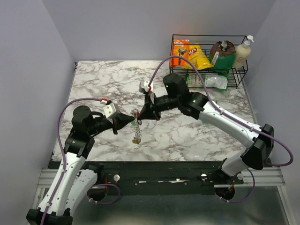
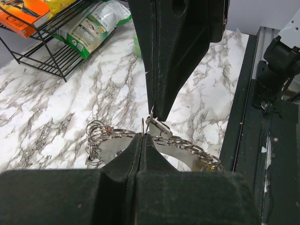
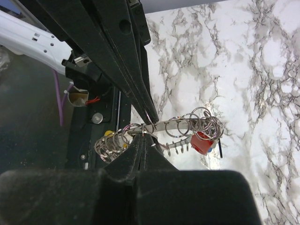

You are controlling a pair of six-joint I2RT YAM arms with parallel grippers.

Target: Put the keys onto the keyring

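Over marble worktop point(image 1: 197, 136), left fingers point(image 2: 131, 159) and right fingers point(image 3: 131, 161) both pinch the keyring point(image 1: 136, 125); opposing tugs could wrench it loose.

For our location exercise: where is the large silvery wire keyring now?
Top view: the large silvery wire keyring hangs over the marble table, left of centre, pinched between the left gripper and right gripper.

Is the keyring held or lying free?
Held: left end effector and right end effector, both shut, pinch the keyring wire.

Shiny metal keyring point(image 3: 171, 123), red plastic key point(image 3: 199, 143), glossy marbled table point(image 3: 234, 56)
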